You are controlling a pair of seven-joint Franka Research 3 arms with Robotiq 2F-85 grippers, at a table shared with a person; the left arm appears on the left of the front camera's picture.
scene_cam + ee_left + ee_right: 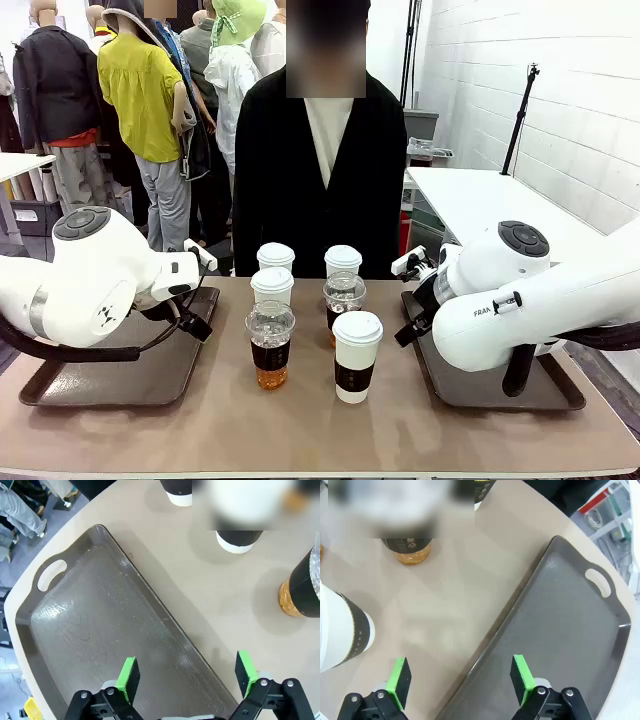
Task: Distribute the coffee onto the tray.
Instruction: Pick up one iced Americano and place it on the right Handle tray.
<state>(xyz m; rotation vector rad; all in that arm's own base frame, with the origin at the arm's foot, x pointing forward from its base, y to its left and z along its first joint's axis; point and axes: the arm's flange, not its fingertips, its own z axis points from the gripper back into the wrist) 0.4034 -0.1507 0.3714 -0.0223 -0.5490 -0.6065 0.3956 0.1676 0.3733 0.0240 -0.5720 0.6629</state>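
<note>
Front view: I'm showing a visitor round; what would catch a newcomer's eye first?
Six cups cluster mid-table: four white lidded paper cups with dark bands and two clear dome-lidded plastic cups of amber drink. A dark grey left tray and a matching right tray flank them, the left gripper and right gripper each open above its tray's inner edge. A person in a black jacket stands at the far side.
</note>
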